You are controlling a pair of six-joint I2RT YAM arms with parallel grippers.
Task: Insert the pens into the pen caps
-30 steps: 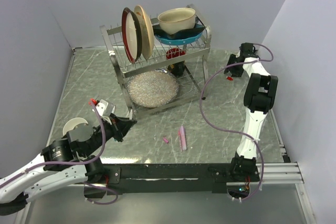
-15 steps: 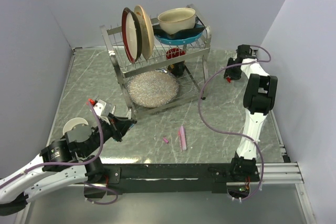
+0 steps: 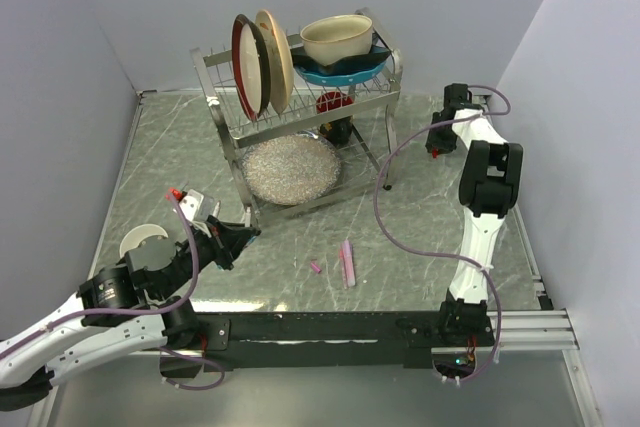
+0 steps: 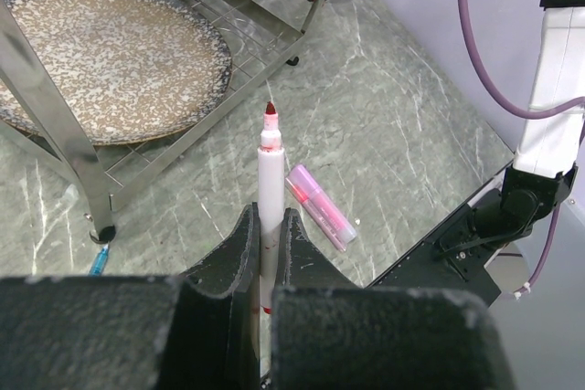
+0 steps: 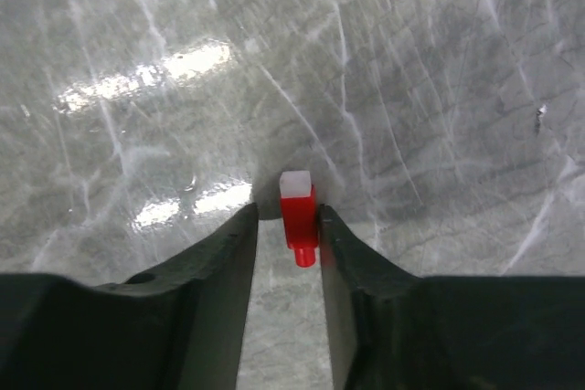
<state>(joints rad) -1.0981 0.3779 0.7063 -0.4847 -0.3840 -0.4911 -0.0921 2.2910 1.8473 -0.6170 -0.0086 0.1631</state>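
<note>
We read the split like this: one arm carries a pen, the other goes for its cap, so the two can be brought together afterwards.

The left pincer (image 4: pixel 267 226), low in the left wrist view, is pressed together on the white pen (image 4: pixel 271 166). The pen stands up out of the jaws with its red tip free and pointing to the top of the frame. That bare tip is what has to enter a cap, which we take to be the reason for holding the pen by its lower body.

The right pincer (image 5: pixel 288 216) is at the upper right of the overhead view, low over the table (image 3: pixel 420 237). It is part-spread and straddles the red cap (image 5: pixel 298 212), which lies at the middle of the right wrist view with a whitish end pointing up the frame. The right-hand finger looks to be touching the cap. A sliver of table shows on the other side, so we judge the cap is not yet pinched.

A pink pen (image 3: pixel 347 262) and a small pink cap (image 3: pixel 315 268) lie near each other at lower centre of the overhead view, untouched.
</note>
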